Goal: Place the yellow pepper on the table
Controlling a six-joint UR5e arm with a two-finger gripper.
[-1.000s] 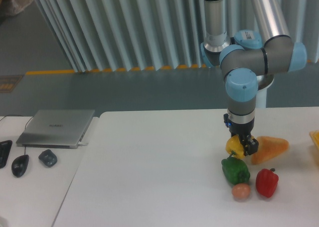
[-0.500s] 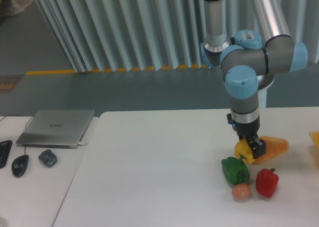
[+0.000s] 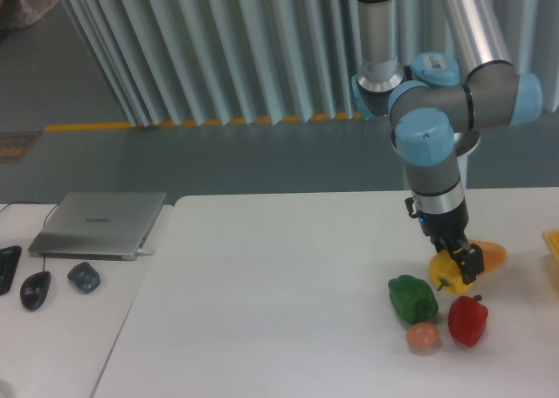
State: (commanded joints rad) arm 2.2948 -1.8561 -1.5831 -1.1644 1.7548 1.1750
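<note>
Pale ribbed wall panels (image 3: pixel 218 49) behind, grey floor (image 3: pixel 218 162) with yellow stripe (image 3: pixel 87 126), white desk (image 3: pixel 52 346) at left

My arm reaches down at a slight tilt, its gripper (image 3: pixel 460 268) low over the table, fingers clamped tight.

You are looking at a robotics lab or test bay in an industrial-style hall. A grey-and-blue robot arm (image 3: pixel 425 145) stands at a plain white table (image 3: pixel 262 302), where toy food such as a green pepper (image 3: pixel 412 298) and a red pepper (image 3: pixel 468 319) serves as props. Beside it, a closed laptop (image 3: pixel 98 224) and a mouse (image 3: pixel 35 290) mark an operator's desk. Behind you see corrugated metal wall panels (image 3: pixel 218 49) and a yellow floor stripe (image 3: pixel 87 126).
</note>
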